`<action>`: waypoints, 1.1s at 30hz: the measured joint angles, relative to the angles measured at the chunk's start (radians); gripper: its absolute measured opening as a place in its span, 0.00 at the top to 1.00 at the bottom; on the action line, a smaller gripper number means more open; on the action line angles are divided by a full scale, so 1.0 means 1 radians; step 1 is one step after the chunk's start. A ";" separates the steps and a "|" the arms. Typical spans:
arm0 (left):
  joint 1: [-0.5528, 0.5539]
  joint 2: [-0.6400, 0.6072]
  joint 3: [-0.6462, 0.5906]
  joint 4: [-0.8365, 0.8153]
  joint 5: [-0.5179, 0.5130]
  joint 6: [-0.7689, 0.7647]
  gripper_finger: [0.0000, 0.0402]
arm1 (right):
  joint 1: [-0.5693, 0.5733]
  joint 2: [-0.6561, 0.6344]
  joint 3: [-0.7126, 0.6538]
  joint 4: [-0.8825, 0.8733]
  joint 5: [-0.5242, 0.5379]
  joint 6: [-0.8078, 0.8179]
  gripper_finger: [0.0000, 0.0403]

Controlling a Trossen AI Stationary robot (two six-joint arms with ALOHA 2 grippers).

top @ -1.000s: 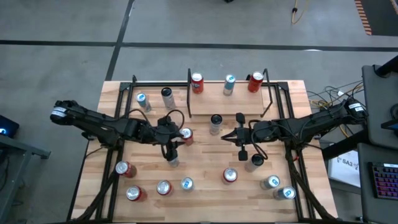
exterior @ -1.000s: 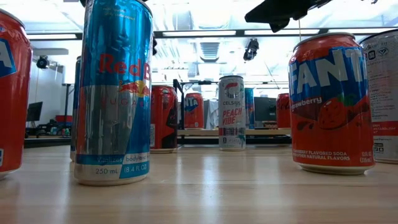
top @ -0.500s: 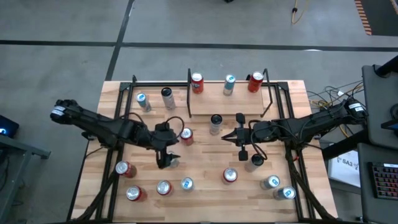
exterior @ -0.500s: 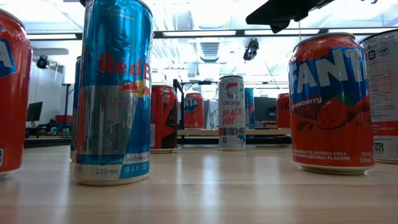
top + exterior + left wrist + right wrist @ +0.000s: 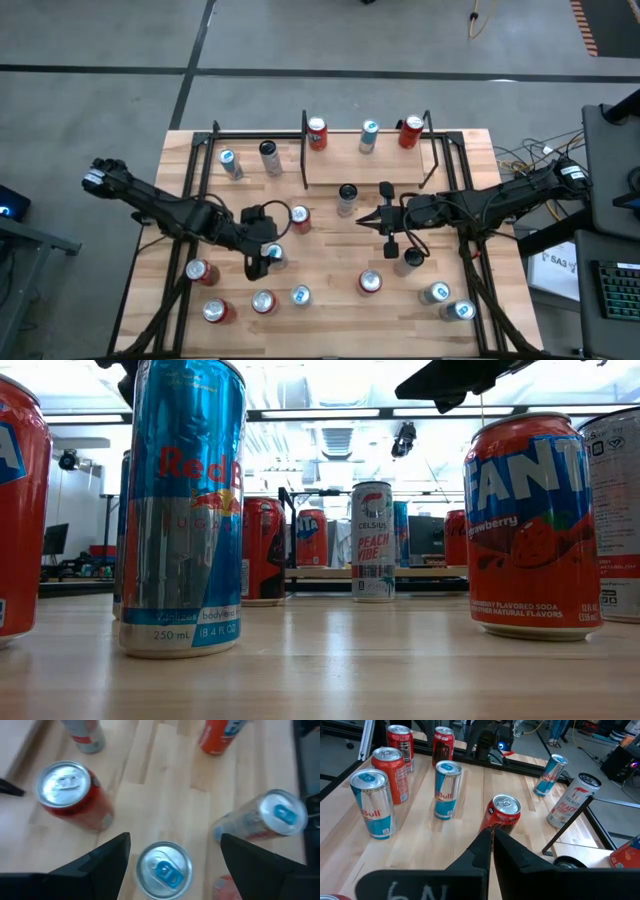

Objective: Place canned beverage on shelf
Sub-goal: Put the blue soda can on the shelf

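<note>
**Left arm lining up on a blue-tab can; shelf already holding three**

Nearest the table's front edge, several loose cans are standing in a scattered row, none in a grip. Just behind them the left gripper (image 5: 262,259) is hovering over a slim silver can with a blue tab (image 5: 163,868). Its fingers are standing spread, one to each side of the can top, and not touching it as far as the left wrist view shows. Judgement: this can is not yet grasped, so pick, carry and set-down are all remaining for it.

At mid-table the right gripper (image 5: 372,219) is waiting, its fingers pressed together on nothing, pointing toward a red can (image 5: 500,814).

Farthest back, the shelf (image 5: 367,165) is carrying three upright cans along its rear edge: a red one (image 5: 317,132), a slim blue-topped one (image 5: 368,136) and another red one (image 5: 410,130). A dark-topped can (image 5: 347,197) is standing just in front of the shelf's front edge; I cannot tell whether it is on the board. Many cans are remaining on the tabletop (image 5: 330,270).
</note>
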 joint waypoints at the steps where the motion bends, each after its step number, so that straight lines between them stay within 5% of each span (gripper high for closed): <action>1: -0.004 0.003 0.000 -0.005 -0.009 0.000 0.26 | 0.000 0.000 0.000 0.000 0.000 0.000 0.98; 17: -0.053 0.164 0.003 -0.054 -0.084 -0.012 0.27 | 0.000 0.000 0.000 0.000 0.000 -0.001 0.98; 33: -0.060 0.139 -0.004 -0.076 -0.023 -0.037 0.27 | -0.007 0.000 0.000 0.001 0.001 -0.009 0.98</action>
